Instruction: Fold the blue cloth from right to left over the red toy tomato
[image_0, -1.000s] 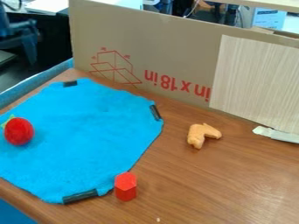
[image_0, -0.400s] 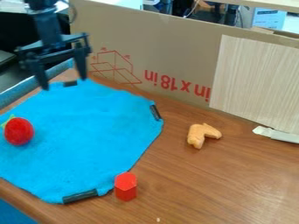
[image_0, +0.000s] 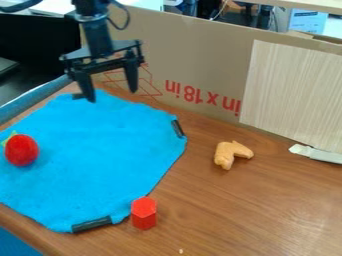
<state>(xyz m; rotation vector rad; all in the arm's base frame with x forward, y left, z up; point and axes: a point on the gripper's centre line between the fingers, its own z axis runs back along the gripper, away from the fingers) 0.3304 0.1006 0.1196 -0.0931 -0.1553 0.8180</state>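
Observation:
The black gripper hangs over the back edge of the blue cloth, its two fingers open and apart with nothing between them. A red strawberry-like toy with a green top lies on the cloth's left side. Against the cloth's front right corner stands a red hexagonal block. An orange-tan bent piece rests on the bare wood to the right of the cloth.
A tall cardboard panel with a light wood-grain sheet stands along the back of the wooden table. A white strip lies at its right foot. Black clips hold the cloth's edges.
The gripper has come in from the upper left and moved right, to above the cloth's back edge, with its fingers apart. The objects on the table have stayed put.

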